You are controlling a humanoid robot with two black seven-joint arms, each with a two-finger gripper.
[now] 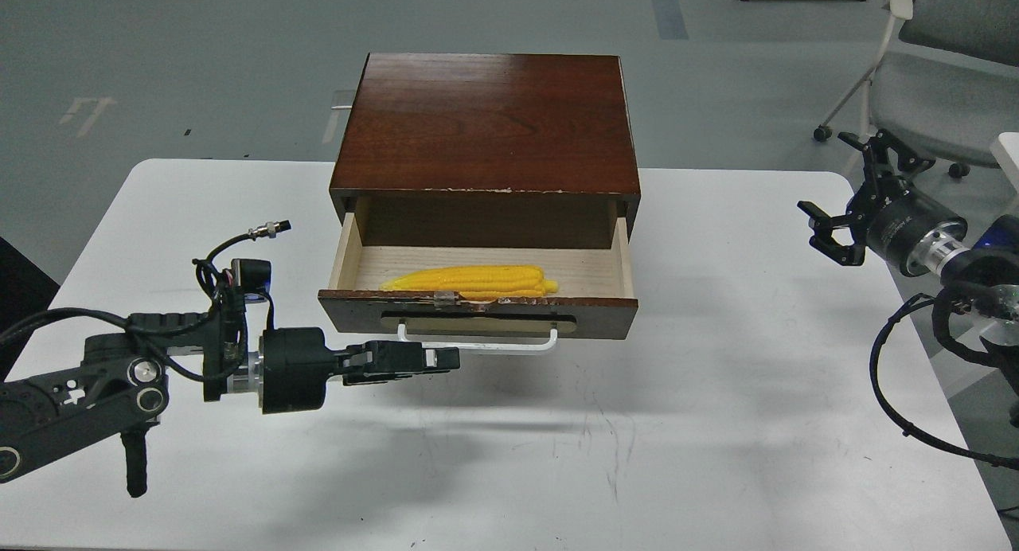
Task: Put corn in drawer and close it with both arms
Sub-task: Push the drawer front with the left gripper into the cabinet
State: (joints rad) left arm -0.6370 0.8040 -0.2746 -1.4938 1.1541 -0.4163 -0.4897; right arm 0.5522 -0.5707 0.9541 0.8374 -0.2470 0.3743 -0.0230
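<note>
The yellow corn (470, 280) lies lengthwise in the open drawer (478, 314), against the inside of its chipped dark front. The white bar handle (509, 346) shows below the front. My left gripper (452, 358) reaches in from the left with its fingers together. Its tips are level with the handle's left half, just in front of and below the bar. I cannot tell whether they touch it. My right gripper (834, 191) is open and empty, held above the table's right edge, far from the drawer.
The dark reddish-brown cabinet shell (486, 121) stands at the back middle of the white table (716, 392). A grey office chair (939, 73) stands on the floor behind the right arm. Black cables hang off both arms.
</note>
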